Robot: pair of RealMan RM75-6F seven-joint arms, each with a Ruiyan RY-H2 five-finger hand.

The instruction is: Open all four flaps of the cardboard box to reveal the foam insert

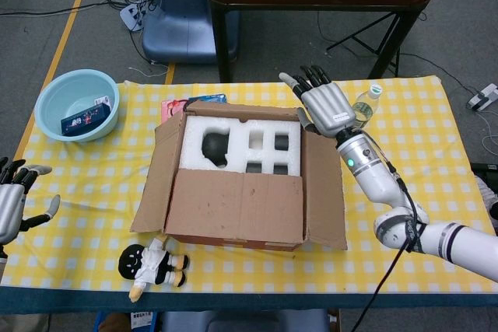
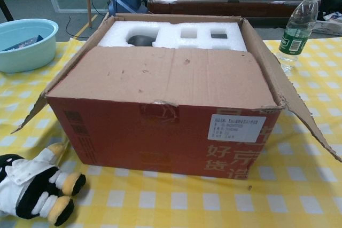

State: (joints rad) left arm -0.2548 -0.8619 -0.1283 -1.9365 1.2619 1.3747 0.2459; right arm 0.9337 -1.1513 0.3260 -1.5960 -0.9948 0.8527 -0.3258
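The cardboard box (image 1: 237, 184) sits mid-table on the yellow checked cloth (image 1: 405, 145), its near flap (image 1: 237, 207) lying flat over the front half. Nearer than the box, by its left front corner, lies a plush doll (image 1: 153, 264). The left hand (image 1: 12, 204) hovers far left of the box, fingers spread, holding nothing. White foam insert (image 1: 241, 144) shows in the box's rear half. The right hand (image 1: 323, 106) hangs at its far right corner, fingers spread, empty, beside a plastic bottle (image 1: 364, 104).

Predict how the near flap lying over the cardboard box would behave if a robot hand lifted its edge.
The near flap would probably hinge up stiffly at its front fold. Its creased, worn surface suggests it may sag or spring back down.
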